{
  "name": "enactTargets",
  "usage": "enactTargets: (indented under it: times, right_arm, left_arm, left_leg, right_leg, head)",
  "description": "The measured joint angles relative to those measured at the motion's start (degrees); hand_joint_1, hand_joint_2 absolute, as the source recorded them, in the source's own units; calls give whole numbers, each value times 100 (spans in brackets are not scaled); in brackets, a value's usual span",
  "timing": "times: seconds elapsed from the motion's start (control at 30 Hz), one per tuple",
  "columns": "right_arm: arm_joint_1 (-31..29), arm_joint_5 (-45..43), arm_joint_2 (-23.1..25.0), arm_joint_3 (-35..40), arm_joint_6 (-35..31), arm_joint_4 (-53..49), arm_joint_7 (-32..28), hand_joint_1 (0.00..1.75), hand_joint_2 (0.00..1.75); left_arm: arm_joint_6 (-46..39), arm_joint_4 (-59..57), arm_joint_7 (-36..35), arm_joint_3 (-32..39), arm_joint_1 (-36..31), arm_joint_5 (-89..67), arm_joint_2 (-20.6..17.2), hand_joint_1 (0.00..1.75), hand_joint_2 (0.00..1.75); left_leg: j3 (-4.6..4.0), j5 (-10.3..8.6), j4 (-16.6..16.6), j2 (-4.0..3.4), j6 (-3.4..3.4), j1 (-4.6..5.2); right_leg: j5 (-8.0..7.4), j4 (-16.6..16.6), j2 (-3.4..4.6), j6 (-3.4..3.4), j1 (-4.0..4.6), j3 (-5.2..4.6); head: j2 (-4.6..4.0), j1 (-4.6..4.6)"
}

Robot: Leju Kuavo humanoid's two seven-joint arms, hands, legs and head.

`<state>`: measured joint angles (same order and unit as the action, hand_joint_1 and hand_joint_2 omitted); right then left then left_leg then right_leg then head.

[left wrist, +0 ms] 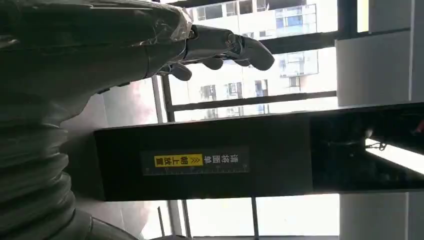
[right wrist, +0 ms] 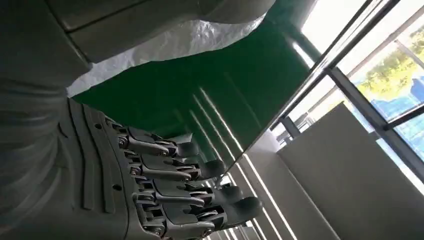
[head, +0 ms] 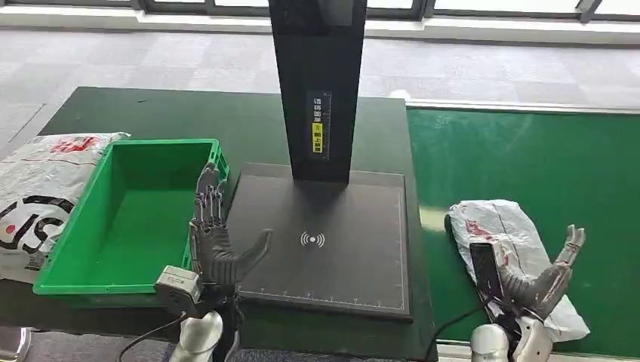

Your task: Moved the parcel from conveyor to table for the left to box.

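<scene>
Parcel (head: 504, 234), white plastic, lies on the green conveyor belt (head: 543, 166); your right hand (head: 545, 280) sits against its near edge, fingers together, holding nothing. Left hand (head: 219, 241) hovers fingers-apart between green bin (head: 121, 280) and black scanner pad (head: 362, 279).

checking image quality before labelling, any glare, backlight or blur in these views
Head view: even light, sharp, mild sheen on the white parcel. Left wrist view: bright windows behind leave the left hand and black column dark. Right wrist view: streaky reflections on the green conveyor, blown-out window.
</scene>
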<state>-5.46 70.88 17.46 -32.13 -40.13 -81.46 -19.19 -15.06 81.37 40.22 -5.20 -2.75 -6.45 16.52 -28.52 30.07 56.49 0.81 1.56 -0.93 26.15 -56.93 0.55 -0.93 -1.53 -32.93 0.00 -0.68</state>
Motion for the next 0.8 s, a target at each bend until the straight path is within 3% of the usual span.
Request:
enactTargets:
  times: [0.17, 0.47, 0.8]
  right_arm:
    - [-378, 421, -42, -426, 2, 787, 466, 0, 175]
    - [-717, 1280, -393, -461, 138, 2235, 1731, 0, 175]
    - [-733, 1296, -553, -461, 277, 2834, 1877, 0, 175]
  left_arm:
    - [-2, 13, 0, 7, 5, -11, 0, 0, 175]
    - [-24, 116, -2, 94, 54, -17, 11, 0, 175]
    - [-35, 208, 0, 96, 80, -15, 13, 0, 175]
  left_leg:
    - [32, -2, 0, -1, 1, 0]
    - [31, -2, 0, 2, 1, -1]
    - [17, -1, 0, 1, 1, -1]
  right_leg:
    - [-2, -1, 1, 1, 1, 1]
    - [-2, 0, -1, 1, 1, 0]
    - [-1, 0, -1, 1, 1, 1]
  head:
    - [0, 0]
    - [0, 2]
    - [0, 2]
